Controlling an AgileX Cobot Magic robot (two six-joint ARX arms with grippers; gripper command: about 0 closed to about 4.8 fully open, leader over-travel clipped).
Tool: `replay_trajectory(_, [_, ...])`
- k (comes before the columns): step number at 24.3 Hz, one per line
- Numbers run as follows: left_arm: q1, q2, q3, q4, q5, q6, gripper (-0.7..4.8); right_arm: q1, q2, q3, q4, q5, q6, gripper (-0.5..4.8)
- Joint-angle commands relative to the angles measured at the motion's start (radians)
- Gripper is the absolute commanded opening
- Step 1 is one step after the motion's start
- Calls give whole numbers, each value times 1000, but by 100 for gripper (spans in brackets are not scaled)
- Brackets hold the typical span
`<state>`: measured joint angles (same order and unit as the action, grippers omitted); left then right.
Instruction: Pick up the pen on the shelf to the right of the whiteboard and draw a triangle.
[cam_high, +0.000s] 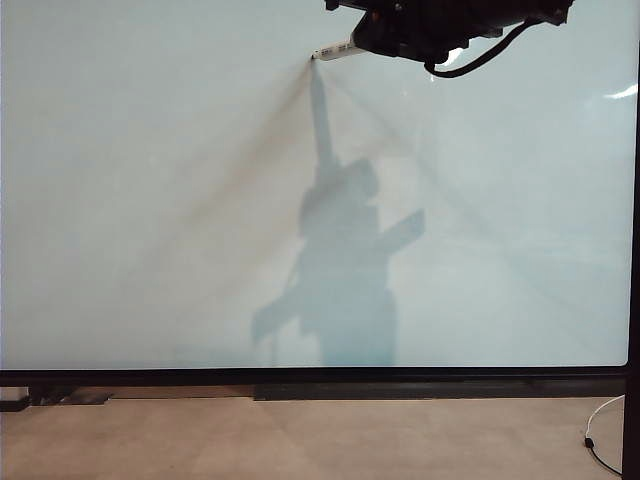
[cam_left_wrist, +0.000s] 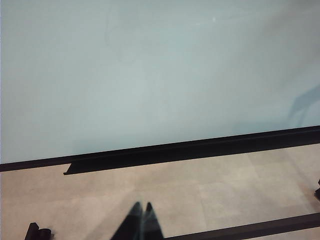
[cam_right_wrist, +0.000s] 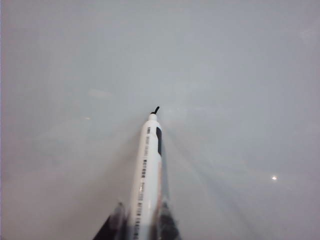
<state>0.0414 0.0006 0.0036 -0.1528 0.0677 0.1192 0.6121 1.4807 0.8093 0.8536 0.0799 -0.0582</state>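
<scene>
On my exterior feed I saw the large glossy pale grey-white whiteboard (cam_high: 150, 200) with its thin black frame filling nearly the whole picture, a strip of tan floor along the bottom edge and a thin white cable (cam_high: 603, 420) curling in the lower right corner. At the top right of the frame the black right arm (cam_high: 450, 20) reached in, and its right gripper (cam_high: 362, 42) clamped the slim white pen (cam_high: 335, 50) with dark print on the barrel; the pen pointed to the left and slightly down, its tip at or just off the board surface in the upper middle of the picture. A soft grey shadow (cam_high: 340, 270) of the arm and pen spread over the middle of the board below the tip. I could make out no drawn line on the board there. On the left wrist feed the left gripper (cam_left_wrist: 141, 220) showed at the bottom centre as two dark fingertips pressed together, holding nothing, over tan floor, with the board's black lower frame (cam_left_wrist: 200, 147) running across the middle of the picture and the board's pale surface above it. On the right wrist feed the pen (cam_right_wrist: 147, 175) rose from the bottom centre between the two dark fingers (cam_right_wrist: 112, 225) closed against its barrel, its small black tip up near the centre of the picture against the pale board (cam_right_wrist: 240, 75), too hazy for me to tell contact.
</scene>
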Motion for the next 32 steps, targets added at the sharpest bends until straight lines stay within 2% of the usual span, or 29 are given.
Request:
replay_trajectory(1, [0, 0, 3, 11, 3, 1, -5, 2, 9, 5, 14, 4, -2, -5])
replay_trajectory(32, [0, 0, 3, 11, 3, 1, -5, 3, 97, 6, 26, -31, 8, -5])
